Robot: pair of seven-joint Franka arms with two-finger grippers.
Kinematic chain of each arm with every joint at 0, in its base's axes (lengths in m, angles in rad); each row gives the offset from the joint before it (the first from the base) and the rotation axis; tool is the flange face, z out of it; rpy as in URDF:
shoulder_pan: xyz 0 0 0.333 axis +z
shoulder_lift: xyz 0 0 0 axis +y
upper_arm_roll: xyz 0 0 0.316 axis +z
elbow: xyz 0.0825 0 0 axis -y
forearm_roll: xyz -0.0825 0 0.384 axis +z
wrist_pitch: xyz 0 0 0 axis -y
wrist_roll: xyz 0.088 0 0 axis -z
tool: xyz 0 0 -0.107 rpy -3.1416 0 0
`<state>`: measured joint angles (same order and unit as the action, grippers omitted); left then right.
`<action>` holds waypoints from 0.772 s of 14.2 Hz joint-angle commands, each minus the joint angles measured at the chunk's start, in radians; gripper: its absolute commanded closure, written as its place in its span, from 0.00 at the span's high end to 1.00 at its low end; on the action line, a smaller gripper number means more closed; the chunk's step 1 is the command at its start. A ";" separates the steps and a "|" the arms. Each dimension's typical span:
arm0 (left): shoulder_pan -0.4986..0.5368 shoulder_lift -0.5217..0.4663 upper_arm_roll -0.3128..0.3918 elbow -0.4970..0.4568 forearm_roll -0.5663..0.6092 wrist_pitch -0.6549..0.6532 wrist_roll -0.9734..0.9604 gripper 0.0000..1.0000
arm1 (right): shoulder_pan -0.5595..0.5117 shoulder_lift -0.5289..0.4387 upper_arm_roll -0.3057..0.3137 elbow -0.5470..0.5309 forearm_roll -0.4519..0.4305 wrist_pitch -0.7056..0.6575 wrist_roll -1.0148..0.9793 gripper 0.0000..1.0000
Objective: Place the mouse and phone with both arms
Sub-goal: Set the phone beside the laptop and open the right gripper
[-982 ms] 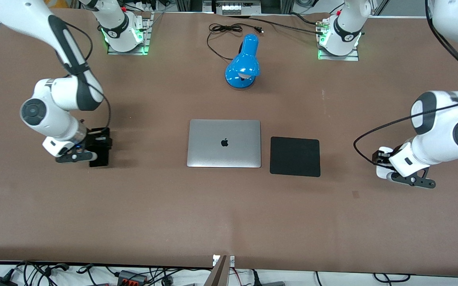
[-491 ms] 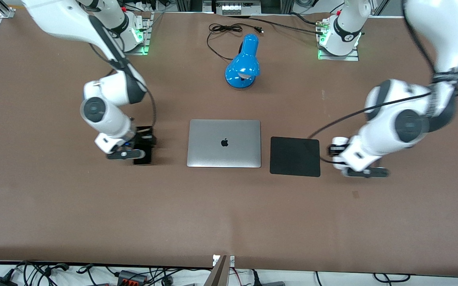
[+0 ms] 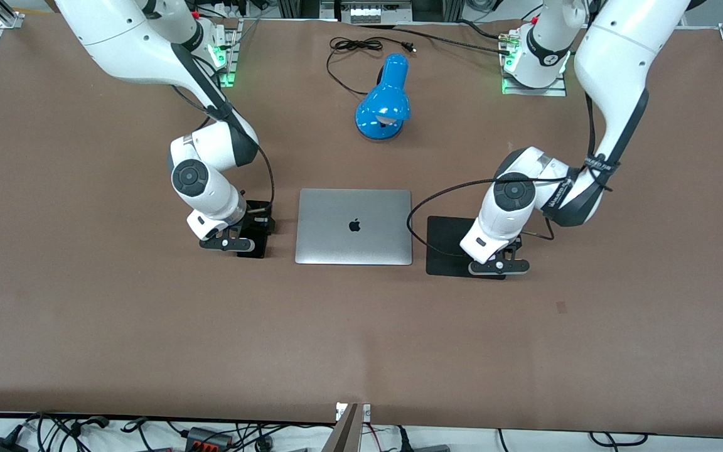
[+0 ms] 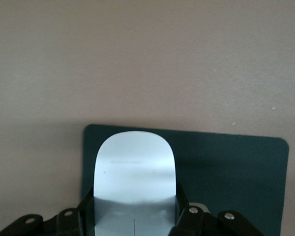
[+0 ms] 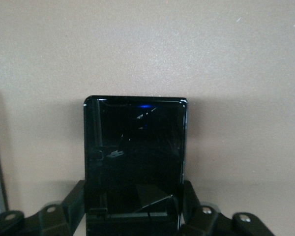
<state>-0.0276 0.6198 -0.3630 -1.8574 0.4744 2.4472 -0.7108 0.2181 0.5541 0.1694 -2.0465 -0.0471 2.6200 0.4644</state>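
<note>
Movement first, in the front view: a second ago the two arms were out at their own ends of the tabletop [image 3: 148, 326]; both have since swung in toward the laptop [image 3: 354, 226]. The right hand [image 3: 245, 235] now hangs low over bare tabletop just beside the laptop, on the laptop's edge toward the right arm's end, with the phone [image 3: 256, 246] showing as a black slab under it. The left hand [image 3: 498, 254] has come in over the pad [image 3: 446, 245], above the pad's edge toward the left arm's end; its load is hidden here by the wrist. The blue lamp [image 3: 385, 100] stands farther from the camera than the laptop and has not moved.

Left wrist view: the mouse [image 4: 135, 172] is clamped by its sides between the fingers [image 4: 86, 211], nose pointing out, with the dark pad beneath most of it and brown tabletop past the pad's edge. Whether it touches the pad yet I cannot tell.

Right wrist view: the hand grips the phone by its long edges, glossy face up, over plain tabletop; a sliver of the laptop sits at the frame's edge.

My reading: carrying is nearly over, both things are about at their spots, and what remains is lowering, letting go and backing off
</note>
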 commanded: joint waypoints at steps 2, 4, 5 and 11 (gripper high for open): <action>0.014 0.000 -0.002 -0.069 0.038 0.119 -0.055 0.37 | -0.006 -0.032 0.002 0.026 -0.010 -0.012 0.005 1.00; 0.008 0.023 -0.002 -0.071 0.038 0.124 -0.071 0.37 | -0.049 -0.118 0.002 0.067 -0.011 -0.133 -0.004 1.00; 0.008 0.026 -0.002 -0.071 0.041 0.125 -0.072 0.46 | -0.087 -0.167 0.004 0.119 -0.011 -0.246 -0.007 1.00; 0.025 -0.087 -0.002 -0.052 0.056 0.096 -0.059 1.00 | -0.284 -0.322 -0.033 0.385 0.006 -0.705 -0.262 1.00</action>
<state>-0.0169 0.6262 -0.3607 -1.8980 0.5019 2.5728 -0.7583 -0.0288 0.2548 0.1493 -1.7076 -0.0466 1.9912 0.2568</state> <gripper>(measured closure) 0.075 0.000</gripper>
